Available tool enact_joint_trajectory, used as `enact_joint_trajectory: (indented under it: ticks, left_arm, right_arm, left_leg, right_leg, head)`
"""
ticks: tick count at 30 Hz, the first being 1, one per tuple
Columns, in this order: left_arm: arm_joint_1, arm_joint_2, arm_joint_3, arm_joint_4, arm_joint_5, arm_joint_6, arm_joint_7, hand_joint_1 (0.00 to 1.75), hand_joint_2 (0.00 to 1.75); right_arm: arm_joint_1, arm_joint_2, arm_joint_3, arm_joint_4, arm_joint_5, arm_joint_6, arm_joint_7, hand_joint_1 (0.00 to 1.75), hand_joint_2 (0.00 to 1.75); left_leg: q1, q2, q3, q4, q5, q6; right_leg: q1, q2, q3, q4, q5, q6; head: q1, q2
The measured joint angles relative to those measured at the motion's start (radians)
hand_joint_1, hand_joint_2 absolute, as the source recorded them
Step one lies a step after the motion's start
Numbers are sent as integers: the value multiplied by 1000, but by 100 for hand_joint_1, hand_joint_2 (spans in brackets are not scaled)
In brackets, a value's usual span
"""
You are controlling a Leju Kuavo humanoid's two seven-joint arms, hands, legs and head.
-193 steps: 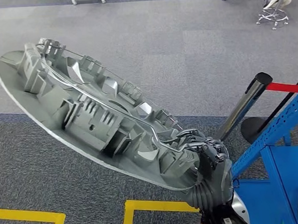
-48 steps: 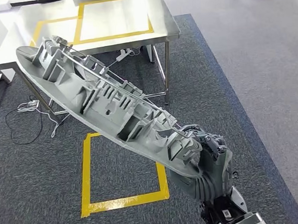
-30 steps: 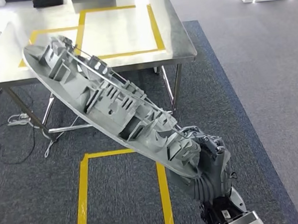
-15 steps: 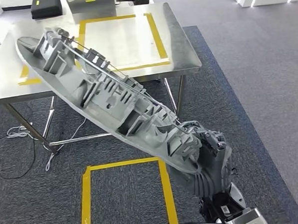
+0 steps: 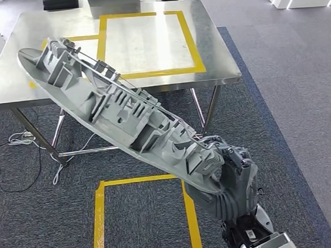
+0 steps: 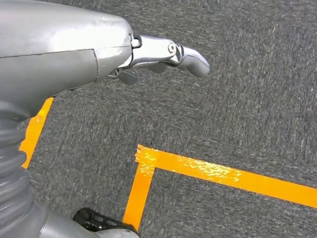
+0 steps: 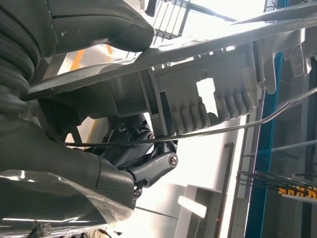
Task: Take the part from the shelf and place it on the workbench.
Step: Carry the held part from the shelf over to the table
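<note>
Part held ahead of workbench

Right hand (image 5: 233,170) grips the near end of the long grey part (image 5: 113,113), which slants upward over the carpet toward the steel workbench (image 5: 219,65). Left hand (image 6: 112,49) hangs empty, fingers (image 6: 186,54) extended.

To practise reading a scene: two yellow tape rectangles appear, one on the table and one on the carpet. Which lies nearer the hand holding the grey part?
The carpet rectangle: its side runs just beside the right hand, while the table rectangle lies farther ahead.
</note>
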Motion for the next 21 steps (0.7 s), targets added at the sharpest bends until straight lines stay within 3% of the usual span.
enact_joint_trajectory:
  ticks: [2, 3, 6, 7, 8, 9, 11, 13, 15, 18, 19, 21]
  left_arm:
    - [0, 1, 0, -1, 0, 0, 0, 0, 175]
    - [0, 1, 0, -1, 0, 0, 0, 0, 175]
    - [-1, 0, 0, -1, 0, 0, -1, 0, 175]
    - [0, 0, 0, -1, 0, 0, -1, 0, 175]
    - [0, 0, 0, -1, 0, 0, -1, 0, 175]
    - [0, 0, 0, -1, 0, 0, -1, 0, 175]
    - [0, -1, 0, -1, -2, 0, -1, 0, 175]
    - [0, -2, 0, -1, -2, 0, -1, 0, 175]
    - [0, -2, 0, -1, -3, 0, -1, 0, 175]
    - [-2, -2, 0, -2, -3, 1, -1, 0, 175]
    - [-3, -2, 0, -2, -3, 1, -1, 0, 175]
    - [-3, -1, 0, -2, -4, 2, -1, 0, 175]
  right_arm:
    - [0, 0, 0, 0, 0, 0, 0, 175, 175]
    - [-1, 0, 0, 0, 0, -1, 0, 175, 175]
    - [0, 0, -1, 0, 0, -1, 0, 175, 175]
    - [2, 0, -1, 0, 0, -1, 0, 175, 175]
    - [3, 0, -2, 0, 0, -1, 0, 175, 175]
    - [3, 0, -2, 0, 0, -1, 0, 175, 175]
    - [3, 0, -3, 0, 0, -1, -1, 175, 175]
    - [2, 0, -3, 0, 0, 0, -1, 175, 175]
    - [3, 0, -4, 0, 0, 0, -2, 175, 175]
    - [3, 0, -6, 0, 1, -1, -3, 175, 175]
    - [3, 0, -6, 0, 1, -1, -3, 175, 175]
    - [2, 0, -6, 0, 0, 0, -3, 175, 175]
  left_leg:
    - [3, 1, 7, -7, 1, 10]
    - [4, 2, 11, -12, 3, 15]
    - [-2, 3, 14, -16, 4, 22]
    - [-5, 3, 15, -15, 2, 23]
    - [-8, 3, 16, -15, 0, 24]
    - [-11, 2, 18, -15, -3, 23]
    - [-13, -1, 25, -13, -9, 17]
    - [-15, -2, 26, -7, -15, 5]
    - [-16, -2, 23, -5, -17, -8]
    - [-11, 0, 15, 19, -35, -25]
    - [-10, 0, -4, 61, -56, -31]
    - [-8, 1, -71, 193, -109, -39]
  right_leg:
    - [-2, -2, -6, 10, -13, 15]
    - [0, -4, -22, 40, -31, 13]
    - [14, -5, -136, 254, -121, -7]
    - [19, -5, -173, 315, -134, -13]
    - [24, -5, -194, 341, -128, -20]
    - [28, -5, -193, 322, -101, -27]
    - [36, -6, -143, 198, -26, -44]
    - [44, -6, -96, 95, 7, -54]
    - [49, -4, -85, 76, 2, -58]
    - [46, -4, -76, 71, 2, -72]
    - [44, -5, -70, 68, 1, -78]
    - [45, -7, -61, 67, -7, -86]
  head:
    - [1, 0]
    - [3, 0]
    - [8, 0]
    - [9, 0]
    - [9, 0]
    - [8, 0]
    - [9, 0]
    - [8, 0]
    - [8, 0]
    - [4, 0]
    - [2, 0]
    - [-1, 0]
